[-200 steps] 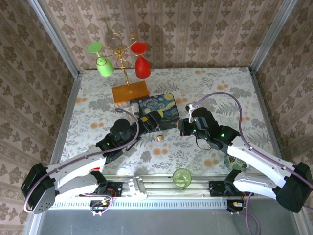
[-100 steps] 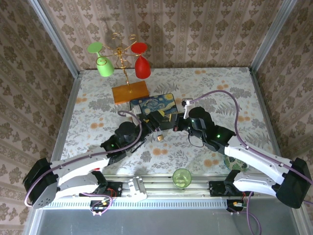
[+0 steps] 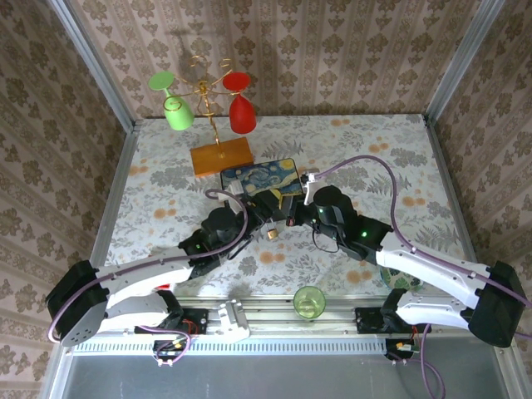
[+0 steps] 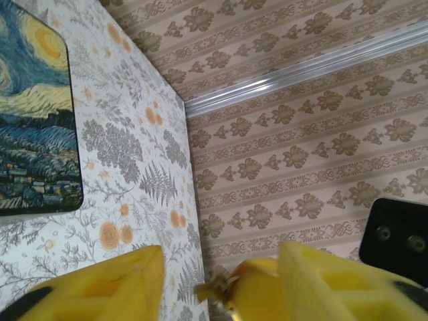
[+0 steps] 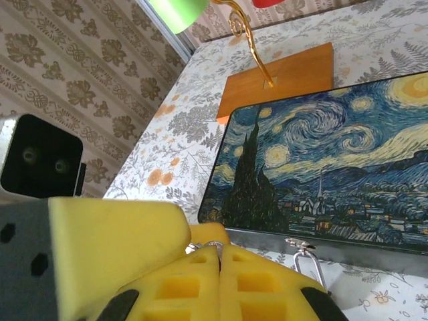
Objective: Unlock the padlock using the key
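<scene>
Both arms reach to the Starry Night box's [image 3: 262,179] near edge; left hand [image 4: 219,267] half-open about the key [image 3: 272,235], right hand [image 5: 219,254] pinched shut.

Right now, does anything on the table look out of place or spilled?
Nothing spilled or broken. Only the green cup sits oddly: alone at the near edge of the table, far from the glass rack.

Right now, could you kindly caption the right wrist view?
Closed right pincer facing the Starry Night box and wooden base.
</scene>
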Controlling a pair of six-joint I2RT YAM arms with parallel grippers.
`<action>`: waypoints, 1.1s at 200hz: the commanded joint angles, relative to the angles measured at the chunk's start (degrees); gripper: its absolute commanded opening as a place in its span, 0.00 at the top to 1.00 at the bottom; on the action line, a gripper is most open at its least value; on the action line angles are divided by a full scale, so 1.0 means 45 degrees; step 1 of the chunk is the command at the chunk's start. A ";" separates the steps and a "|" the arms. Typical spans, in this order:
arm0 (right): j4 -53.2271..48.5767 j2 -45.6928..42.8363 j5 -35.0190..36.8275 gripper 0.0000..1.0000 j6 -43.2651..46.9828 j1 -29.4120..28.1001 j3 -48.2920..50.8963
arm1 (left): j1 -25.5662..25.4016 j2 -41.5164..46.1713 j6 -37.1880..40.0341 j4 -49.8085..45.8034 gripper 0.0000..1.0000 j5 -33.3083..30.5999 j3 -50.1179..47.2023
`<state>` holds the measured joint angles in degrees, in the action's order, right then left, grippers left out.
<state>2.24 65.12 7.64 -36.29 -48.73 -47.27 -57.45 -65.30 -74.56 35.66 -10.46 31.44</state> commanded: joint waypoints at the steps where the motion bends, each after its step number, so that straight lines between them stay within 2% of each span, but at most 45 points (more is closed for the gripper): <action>1: 0.0422 0.0011 0.0537 1.00 -0.0284 -0.0100 0.0283 | -0.0093 0.0097 0.0125 0.0620 0.60 -0.0248 -0.0207; 14: 0.0425 -0.0037 0.0567 1.00 -0.0294 -0.0115 0.0308 | -0.0110 0.0040 0.0083 0.0729 0.64 -0.0219 -0.0283; 40: 0.0336 -0.0053 0.0485 1.00 -0.0218 -0.0128 0.0308 | -0.0119 0.0038 0.0103 0.0569 0.65 -0.0155 -0.0336; 86: 0.0515 -0.0136 0.0451 1.00 -0.0353 -0.0207 0.0491 | -0.0112 0.0038 0.0212 0.0511 0.76 -0.0199 -0.0463; 135: 0.0723 -0.0276 0.0052 1.00 -0.0284 -0.0267 0.0766 | -0.0087 0.0065 0.0552 0.0443 1.00 -0.0106 -0.0410; 141: 0.0654 -0.0335 -0.0083 0.95 -0.0152 -0.0280 0.0786 | -0.0086 0.0107 0.0671 0.0389 1.00 -0.0085 -0.0385; 149: 0.0580 -0.0502 -0.0345 0.84 -0.0017 -0.0193 0.0833 | -0.0067 0.0179 0.0845 0.0238 1.00 -0.0065 -0.0348; 164: 0.0633 -0.1081 -0.1252 0.52 0.0324 0.0241 0.1145 | 0.0072 0.0391 0.1390 -0.0246 1.00 0.0161 -0.0204; 176: 0.0523 -0.1717 -0.2683 0.34 0.0602 0.1085 0.1334 | 0.0342 0.0534 0.2278 -0.0722 1.00 0.0898 0.0124; 197: 0.0084 -0.2809 -0.5758 0.25 0.1131 0.3142 0.1499 | 0.0989 0.0698 0.4355 -0.1172 1.00 0.3151 0.0790; 220: 0.0534 -0.3203 -0.9475 0.24 0.1162 0.5103 0.1515 | 0.1591 0.0656 0.6738 -0.2702 1.00 0.6001 0.2000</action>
<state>3.27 52.77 -13.28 -33.04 -32.32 -40.84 -52.49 -63.66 -59.05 29.32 0.75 34.13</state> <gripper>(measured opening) 0.758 0.063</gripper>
